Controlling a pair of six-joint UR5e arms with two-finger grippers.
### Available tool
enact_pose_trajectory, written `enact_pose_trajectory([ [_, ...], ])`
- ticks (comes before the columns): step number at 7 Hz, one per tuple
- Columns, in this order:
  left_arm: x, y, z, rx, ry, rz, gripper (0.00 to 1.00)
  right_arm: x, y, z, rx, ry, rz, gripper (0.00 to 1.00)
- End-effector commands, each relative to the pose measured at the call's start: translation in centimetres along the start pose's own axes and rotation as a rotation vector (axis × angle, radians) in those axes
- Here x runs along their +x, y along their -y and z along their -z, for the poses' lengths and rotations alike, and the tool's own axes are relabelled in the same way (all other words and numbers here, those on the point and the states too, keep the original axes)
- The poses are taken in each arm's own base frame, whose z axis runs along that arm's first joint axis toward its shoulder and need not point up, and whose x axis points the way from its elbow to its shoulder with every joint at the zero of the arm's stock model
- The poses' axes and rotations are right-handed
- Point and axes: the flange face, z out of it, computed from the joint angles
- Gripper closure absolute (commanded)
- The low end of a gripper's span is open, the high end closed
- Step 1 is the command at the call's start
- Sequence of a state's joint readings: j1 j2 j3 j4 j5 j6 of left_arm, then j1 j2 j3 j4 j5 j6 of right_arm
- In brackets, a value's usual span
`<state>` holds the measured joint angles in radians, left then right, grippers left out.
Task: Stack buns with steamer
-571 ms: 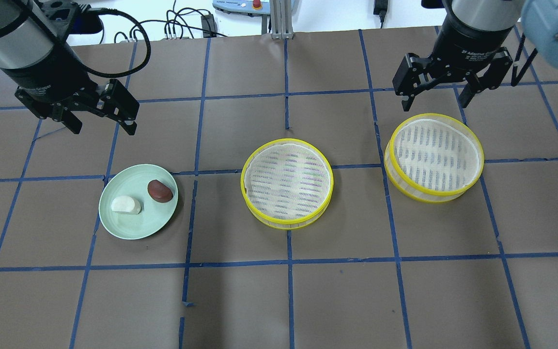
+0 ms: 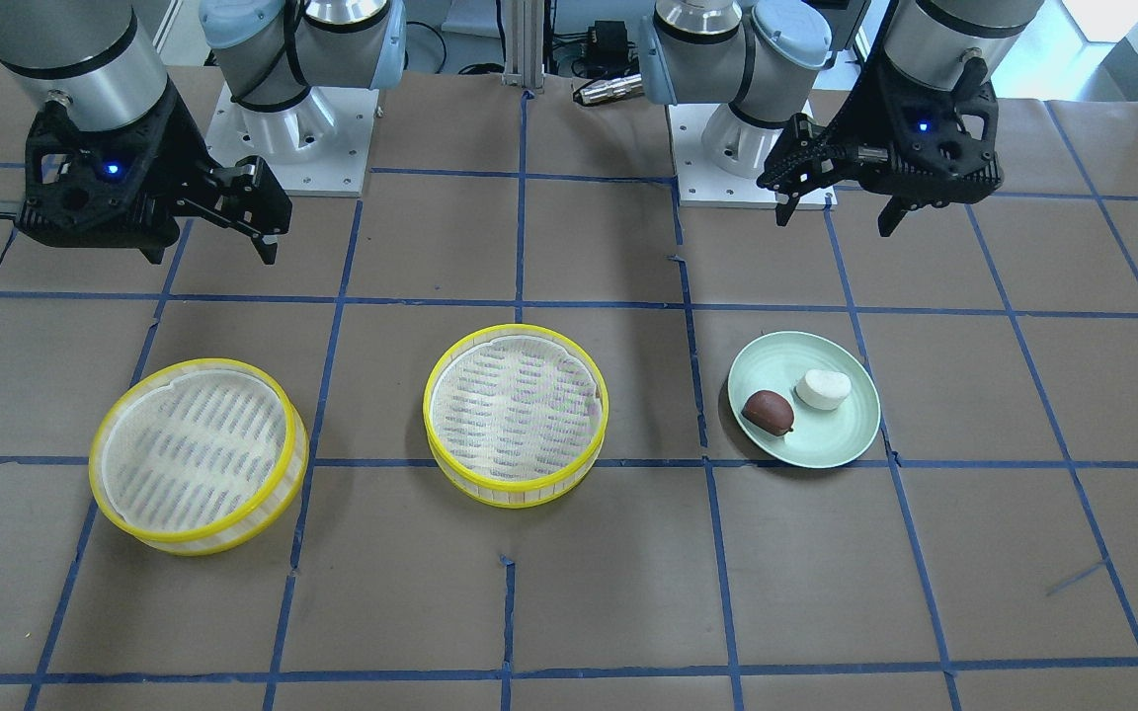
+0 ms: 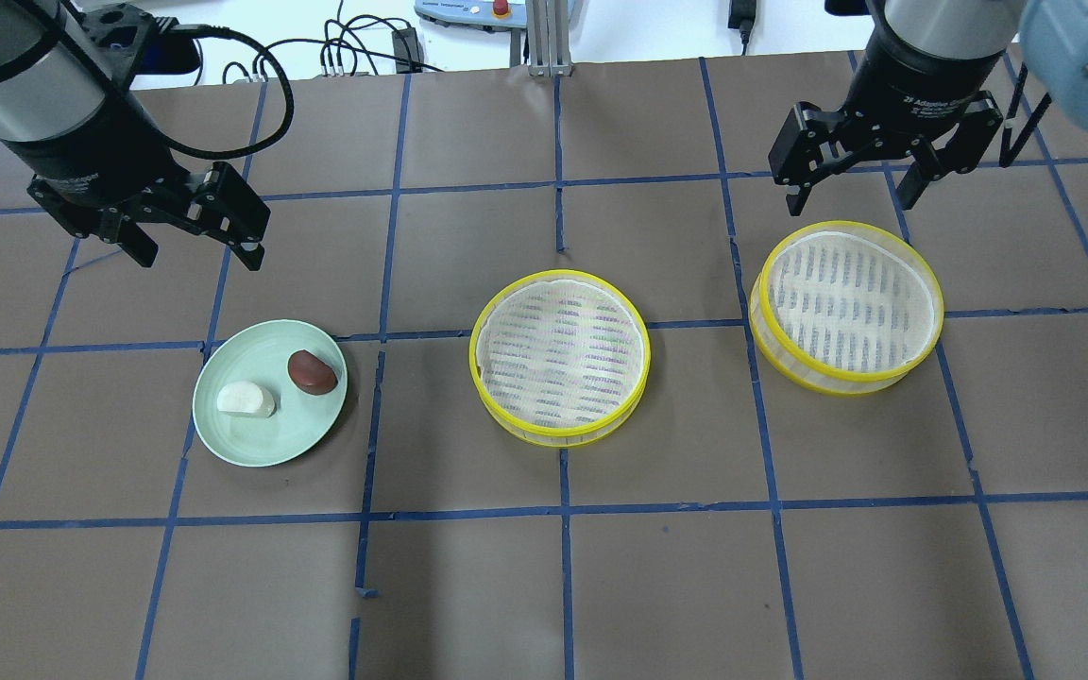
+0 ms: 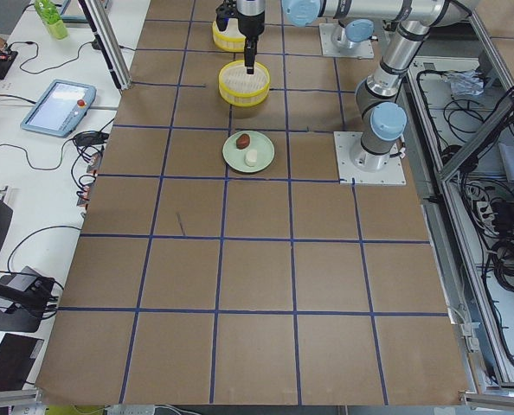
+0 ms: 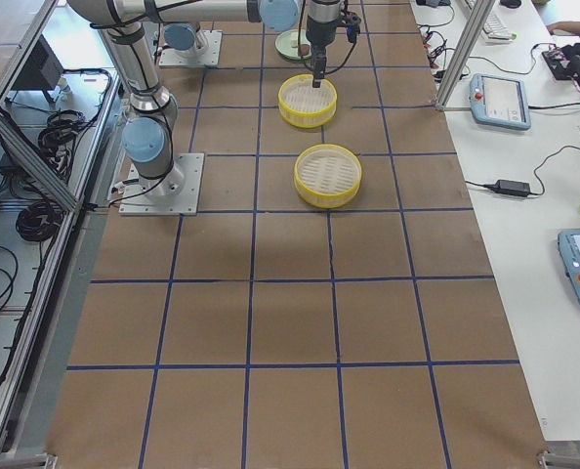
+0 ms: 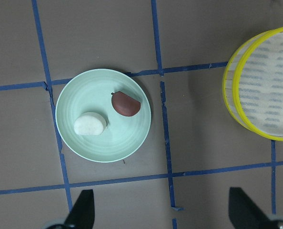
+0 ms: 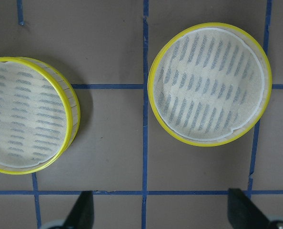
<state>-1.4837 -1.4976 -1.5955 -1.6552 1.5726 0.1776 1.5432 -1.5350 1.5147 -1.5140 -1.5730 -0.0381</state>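
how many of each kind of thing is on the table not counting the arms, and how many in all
steamer baskets: 2 (middle basket, right-side basket)
buns: 2 (brown bun, white bun)
plates: 1 (green plate)
total: 5

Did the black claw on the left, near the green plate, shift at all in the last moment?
Yes, slightly. In the overhead view the left gripper has edged toward the round pale green plate, which has stayed put on the taped grid.
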Motion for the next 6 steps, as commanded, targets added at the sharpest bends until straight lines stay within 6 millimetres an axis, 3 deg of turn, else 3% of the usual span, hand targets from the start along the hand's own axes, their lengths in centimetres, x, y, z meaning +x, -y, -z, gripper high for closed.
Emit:
enact_pose_trajectory([
  [1,-1.0,0.4,-4.1,-0.054,-0.009,-0.014,0.0,4.7,0.8,-0.5,-0.024,-0.001,-0.035,0.0],
  [2,-1.3,1.7,-8.9,-0.02,-0.001,-0.04,0.0,10.9,1.0,-2.4,-0.075,0.023,0.034,0.0],
  [3,-1.6,2.8,-14.2,-0.001,0.005,-0.046,0.0,15.3,1.1,-4.4,-0.087,0.024,-0.001,0.0],
  [4,-2.4,3.5,-17.9,0.002,0.074,-0.063,0.0,17.6,3.6,-7.9,-0.098,-0.028,0.007,0.0],
  [5,-3.4,4.0,-19.9,-0.024,0.147,-0.069,0.0,20.3,6.5,-12.5,-0.119,-0.024,0.087,0.01],
  [6,-4.1,4.3,-21.2,-0.051,0.145,-0.058,0.0,21.5,7.8,-16.4,-0.126,-0.016,0.084,0.03],
])
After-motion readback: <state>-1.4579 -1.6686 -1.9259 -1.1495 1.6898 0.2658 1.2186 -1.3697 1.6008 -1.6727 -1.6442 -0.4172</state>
